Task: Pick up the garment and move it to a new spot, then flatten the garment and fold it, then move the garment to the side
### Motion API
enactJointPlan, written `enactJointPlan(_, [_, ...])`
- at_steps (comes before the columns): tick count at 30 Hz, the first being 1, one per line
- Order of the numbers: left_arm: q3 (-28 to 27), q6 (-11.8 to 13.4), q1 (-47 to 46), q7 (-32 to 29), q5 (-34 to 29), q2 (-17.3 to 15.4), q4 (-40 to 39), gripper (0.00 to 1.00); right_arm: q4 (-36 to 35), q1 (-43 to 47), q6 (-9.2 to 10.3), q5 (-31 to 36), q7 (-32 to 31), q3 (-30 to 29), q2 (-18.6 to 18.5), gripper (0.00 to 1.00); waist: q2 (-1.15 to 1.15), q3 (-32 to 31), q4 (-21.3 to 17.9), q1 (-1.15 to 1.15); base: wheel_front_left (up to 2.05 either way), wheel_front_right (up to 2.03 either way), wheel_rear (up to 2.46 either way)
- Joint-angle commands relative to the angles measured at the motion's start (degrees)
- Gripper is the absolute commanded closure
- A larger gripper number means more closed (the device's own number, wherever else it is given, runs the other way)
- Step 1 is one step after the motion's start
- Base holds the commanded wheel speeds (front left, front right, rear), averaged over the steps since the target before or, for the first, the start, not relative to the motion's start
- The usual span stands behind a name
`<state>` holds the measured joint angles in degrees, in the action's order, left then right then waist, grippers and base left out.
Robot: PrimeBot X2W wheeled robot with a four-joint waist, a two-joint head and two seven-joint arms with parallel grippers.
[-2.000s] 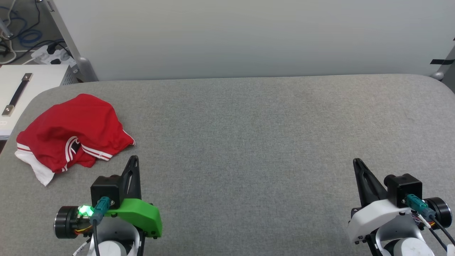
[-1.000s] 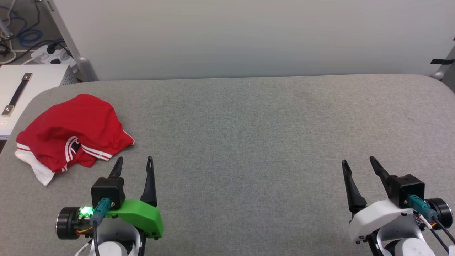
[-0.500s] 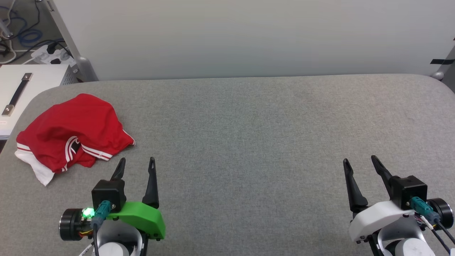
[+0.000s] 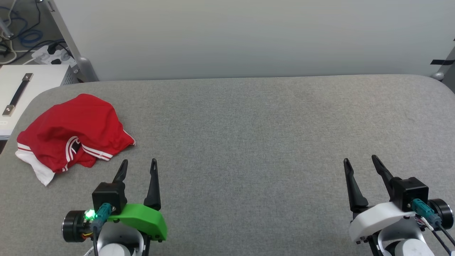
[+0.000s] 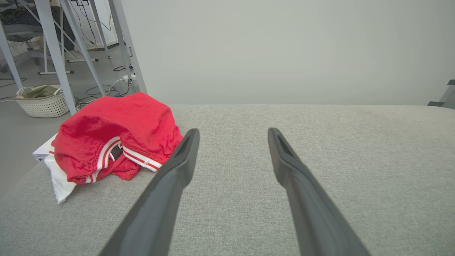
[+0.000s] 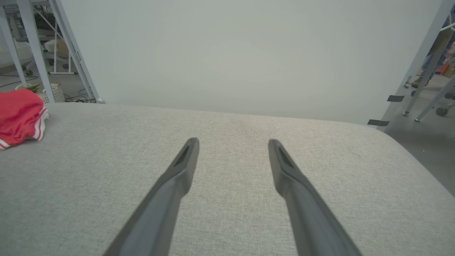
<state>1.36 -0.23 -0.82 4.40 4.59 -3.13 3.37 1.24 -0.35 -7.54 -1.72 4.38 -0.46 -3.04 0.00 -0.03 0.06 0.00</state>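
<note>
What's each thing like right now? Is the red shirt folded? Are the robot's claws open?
Garment: crumpled in a heap on the grey table, not folded, not held.
Left gripper: open, empty, near the garment, not touching.
Right gripper: open, empty.
Green wrist light: lit.

- Right gripper (image 6: 233, 141), jaws spread wide, pointing across the grey tabletop (image 6: 320, 167).
- Way out at the left edge, the garment (image 6: 17, 113), crumpled red, striped trim showing.
- Well apart from the jaws.
</note>
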Motion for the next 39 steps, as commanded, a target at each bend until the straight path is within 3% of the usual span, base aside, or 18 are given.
enactJointPlan(1, [0.06, -0.16, 0.89, 0.61, 0.37, 0.08, 0.34, 0.0, 0.13, 0.73, 0.02, -0.05, 0.72, -0.01, 0.05, 0.0, 0.0, -0.01, 0.02, 0.0, 0.0, 0.0, 0.0])
enactJointPlan(39, [1.89, -0.77, 1.92, 5.14, 2.86, 0.16, 2.58, 0.0, 2.78, 1.0, 0.03, -1.84, 5.2, -0.11, 0.1, 0.0, 0.0, 0.81, 0.42, 0.0, 0.0, 0.0, 0.0])
